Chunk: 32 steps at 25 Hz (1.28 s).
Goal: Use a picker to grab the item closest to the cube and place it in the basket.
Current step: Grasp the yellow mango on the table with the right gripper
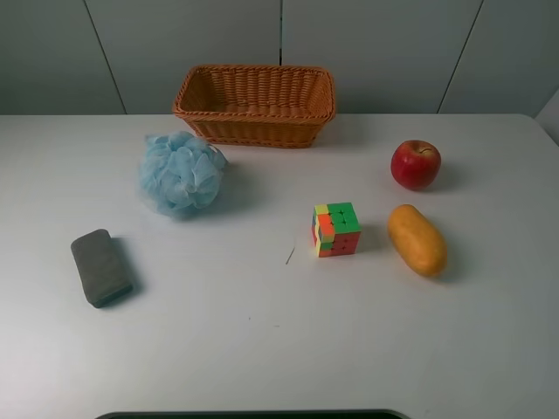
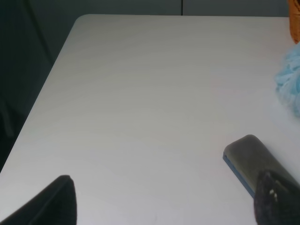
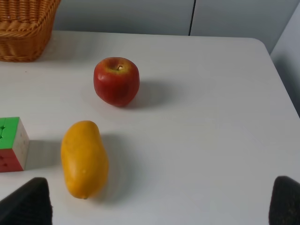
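A multicoloured cube (image 1: 335, 229) sits right of the table's middle. A yellow-orange mango (image 1: 417, 239) lies just to its right, the nearest item to it. A red apple (image 1: 416, 164) stands behind the mango. The wicker basket (image 1: 253, 129) stands empty at the back centre. Neither gripper shows in the high view. In the right wrist view the right gripper (image 3: 154, 208) is open and empty, with the mango (image 3: 84, 158), the cube (image 3: 11, 143) and the apple (image 3: 116, 80) ahead of it. In the left wrist view the left gripper (image 2: 164, 206) is open and empty.
A light blue bath pouf (image 1: 180, 173) lies left of the basket. A grey block with a blue underside (image 1: 100, 266) lies on the table's left side and also shows next to the left gripper's finger (image 2: 251, 161). The table's left edge (image 2: 42, 93) drops off well to the left of it.
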### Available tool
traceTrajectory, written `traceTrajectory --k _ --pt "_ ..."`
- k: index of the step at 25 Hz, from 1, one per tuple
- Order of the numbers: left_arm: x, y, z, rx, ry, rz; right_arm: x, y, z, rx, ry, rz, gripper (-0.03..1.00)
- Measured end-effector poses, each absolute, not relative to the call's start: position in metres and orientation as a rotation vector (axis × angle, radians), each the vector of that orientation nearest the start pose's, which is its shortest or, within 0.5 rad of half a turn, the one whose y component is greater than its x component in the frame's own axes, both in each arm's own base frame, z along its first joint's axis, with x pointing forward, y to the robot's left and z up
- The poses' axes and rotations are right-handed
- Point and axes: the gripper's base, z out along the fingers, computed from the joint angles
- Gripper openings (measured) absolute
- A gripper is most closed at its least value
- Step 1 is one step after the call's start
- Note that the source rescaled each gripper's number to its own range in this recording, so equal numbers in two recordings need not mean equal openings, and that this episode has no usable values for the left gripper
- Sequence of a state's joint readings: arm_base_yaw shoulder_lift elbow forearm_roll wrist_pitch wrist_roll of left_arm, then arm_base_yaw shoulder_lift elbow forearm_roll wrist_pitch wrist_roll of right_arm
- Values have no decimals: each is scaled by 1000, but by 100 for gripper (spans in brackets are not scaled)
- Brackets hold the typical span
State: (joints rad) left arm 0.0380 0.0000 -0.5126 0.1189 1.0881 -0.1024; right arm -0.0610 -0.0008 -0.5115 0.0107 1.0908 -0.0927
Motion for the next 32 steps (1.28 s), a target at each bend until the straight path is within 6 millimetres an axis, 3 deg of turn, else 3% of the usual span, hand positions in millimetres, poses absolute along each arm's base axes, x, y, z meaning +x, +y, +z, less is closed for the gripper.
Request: traceTrajectory --k 32 --pt "-8 9 279 -152 2049 103 -8 1 278 -31 2063 -81 100"
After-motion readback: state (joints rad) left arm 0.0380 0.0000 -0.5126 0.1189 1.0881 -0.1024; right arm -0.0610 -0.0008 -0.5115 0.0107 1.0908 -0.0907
